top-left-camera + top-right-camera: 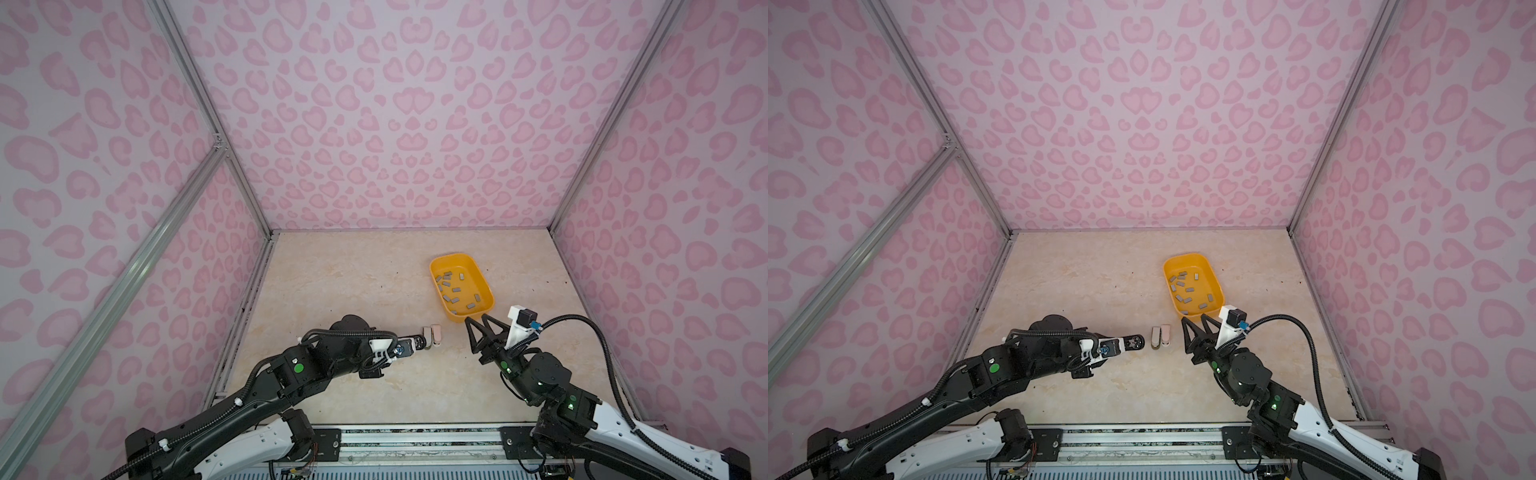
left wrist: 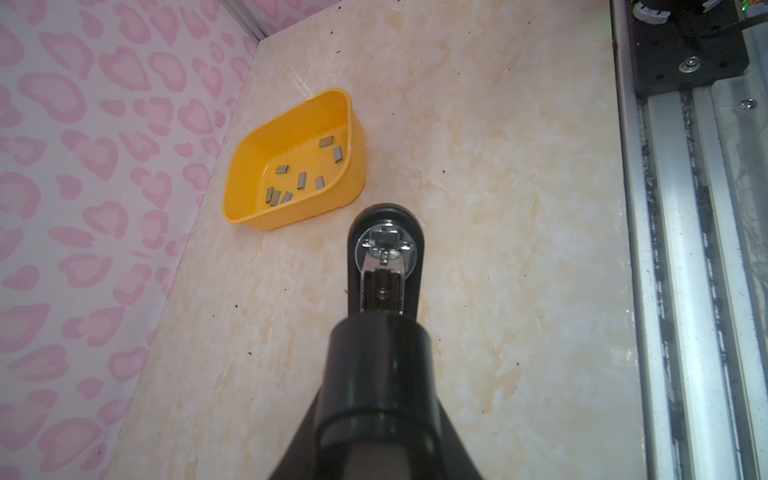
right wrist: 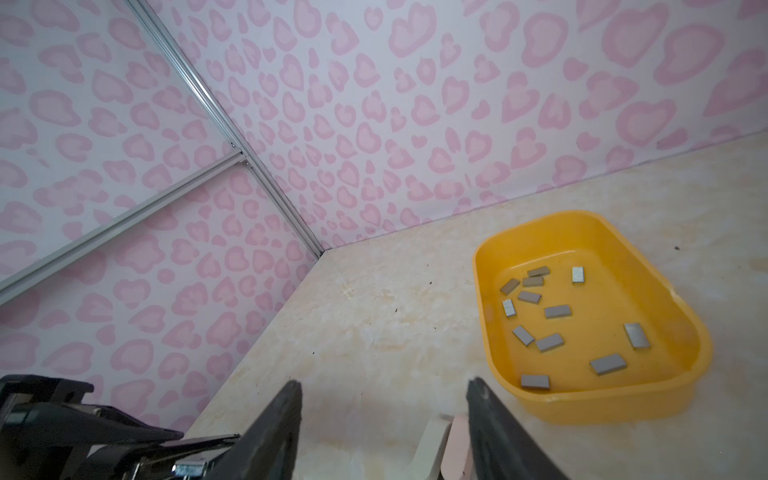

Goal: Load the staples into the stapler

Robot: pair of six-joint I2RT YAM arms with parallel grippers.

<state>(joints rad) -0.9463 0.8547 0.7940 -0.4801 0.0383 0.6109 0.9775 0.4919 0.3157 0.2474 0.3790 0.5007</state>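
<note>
Twelve small flat grey metal staple strips (image 3: pixel 557 311), counted in the right wrist view, all loose on the floor of one shallow yellow plastic tray (image 3: pixel 582 407) (a couple touching near one corner). One tray only, resting on the cream marbled surface (image 1: pixel 353 291), right of centre in both top views.

Three staplers. One black stapler with a bright metal channel (image 2: pixel 384 266), gripped by the left pincer (image 1: pixel 1129 343), clenched tight around it. One small cream stapler (image 1: pixel 1155 336) and one small pink stapler (image 1: pixel 1165 336), side by side on the surface between the two arms, near the tray but outside it.

Two pincers: the left as told, the right pincer (image 1: pixel 477 319) released, black fingers spread wide, nothing held, tips near the tray's closer end.

Left wrist view: alone in giving the black stapler's round silver plate and channel end-on; only eight strips there, the others hidden behind the tray's near wall; cream and pink staplers hidden behind the black one. Right wrist view: alone in laying every strip out plainly; only the cut-off ends of the pale pair, framed between the spread fingers (image 3: pixel 282 415), plus a corner glimpse of the black stapler's metal. Both top views: both arms, tray and pale pair together, yet strips too small for a sure count. Cream stapler (image 1: pixel 426 331) overlapped by the left pincer's load in a top view; cream stapler (image 1: pixel 1155 336) clearly apart from it in a top view.
</note>
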